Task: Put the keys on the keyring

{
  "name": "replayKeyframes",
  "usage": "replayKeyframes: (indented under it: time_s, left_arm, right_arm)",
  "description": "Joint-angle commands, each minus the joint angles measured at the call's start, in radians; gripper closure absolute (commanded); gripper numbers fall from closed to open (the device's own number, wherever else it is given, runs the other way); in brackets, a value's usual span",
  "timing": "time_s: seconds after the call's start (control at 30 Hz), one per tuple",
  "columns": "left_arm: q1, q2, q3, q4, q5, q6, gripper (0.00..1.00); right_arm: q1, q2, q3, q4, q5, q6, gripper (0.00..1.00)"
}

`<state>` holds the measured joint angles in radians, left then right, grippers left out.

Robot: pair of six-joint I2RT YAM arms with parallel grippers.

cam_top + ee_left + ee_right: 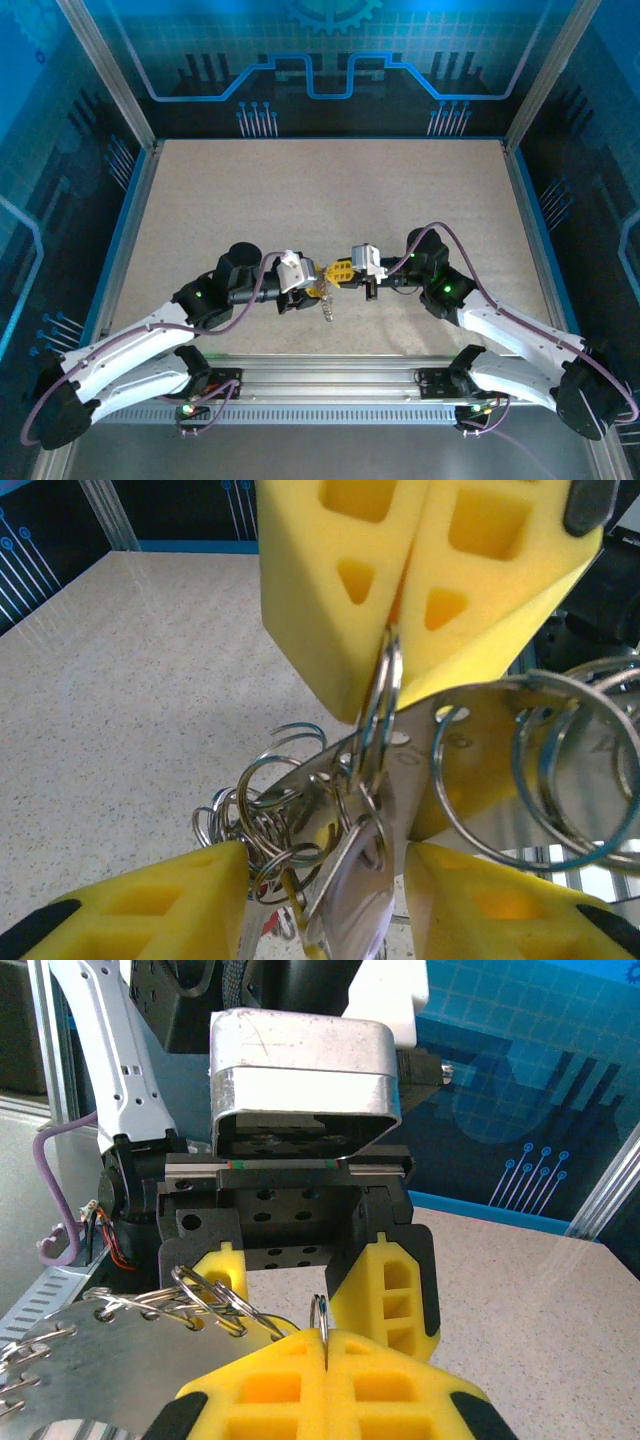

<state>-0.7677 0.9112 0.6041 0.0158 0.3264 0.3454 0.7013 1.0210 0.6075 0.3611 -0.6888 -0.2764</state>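
From the top, the left hand (305,284) and right hand (345,272) meet nose to nose over the near bench (300,190), with the keys (326,305) dangling between them. Left wrist cam: its fingers sit apart either side of the bunch, which hangs long-axis down off the upright, edge-on keyring (385,695). Right wrist cam: right hand's clamped on that ring, left one directly opposite.

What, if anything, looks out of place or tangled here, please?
Nothing is spilled or visibly broken. The oddity is the tangle of small rings hanging in mid-air beneath the thin ring pinched by the right gripper, overlapping one another close by the open left gripper.
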Motion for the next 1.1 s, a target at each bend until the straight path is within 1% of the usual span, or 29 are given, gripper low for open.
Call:
replayKeyframes:
  time_s: [0.0, 0.07, 0.17, 0.33, 0.4, 0.57, 0.6, 0.73, 0.9, 1.07]
  left_arm:
    - [0.004, 0.003, -0.025, 0.107, 0.039, -0.051, 0.57]
    - [0.003, 0.005, -0.050, 0.158, 0.047, -0.080, 0.61]
    - [0.002, 0.008, -0.073, 0.199, 0.056, -0.106, 0.71]
    - [0.001, 0.002, -0.063, 0.151, 0.046, -0.082, 0.86]
    - [0.002, -0.011, -0.048, 0.099, 0.031, -0.055, 0.89]
    - [0.002, -0.060, -0.006, -0.037, -0.012, 0.018, 0.92]
    - [0.002, -0.066, 0.007, -0.068, -0.016, 0.036, 0.93]
    - [0.000, -0.060, 0.077, -0.193, -0.013, 0.110, 0.95]
    - [-0.005, -0.021, 0.160, -0.303, -0.009, 0.206, 0.95]
    - [-0.017, 0.034, 0.259, -0.425, -0.032, 0.299, 0.95]
  right_arm:
    - [0.005, -0.005, -0.001, 0.064, 0.001, 0.017, 1.00]
    - [0.007, -0.007, -0.005, 0.076, 0.006, 0.023, 1.00]
    - [0.007, -0.010, -0.004, 0.073, 0.008, 0.022, 1.00]
    - [0.007, -0.024, 0.001, 0.034, 0.017, -0.006, 1.00]
    - [0.006, -0.028, 0.002, 0.011, 0.023, -0.026, 1.00]
    - [0.006, -0.037, 0.030, -0.084, 0.041, -0.084, 1.00]
    - [0.007, -0.036, 0.040, -0.140, 0.044, -0.101, 1.00]
    - [0.008, -0.024, 0.072, -0.233, 0.061, -0.138, 1.00]
    - [0.010, 0.000, 0.091, -0.248, 0.054, -0.130, 1.00]
    - [0.016, 0.023, 0.118, -0.274, 0.051, -0.136, 1.00]
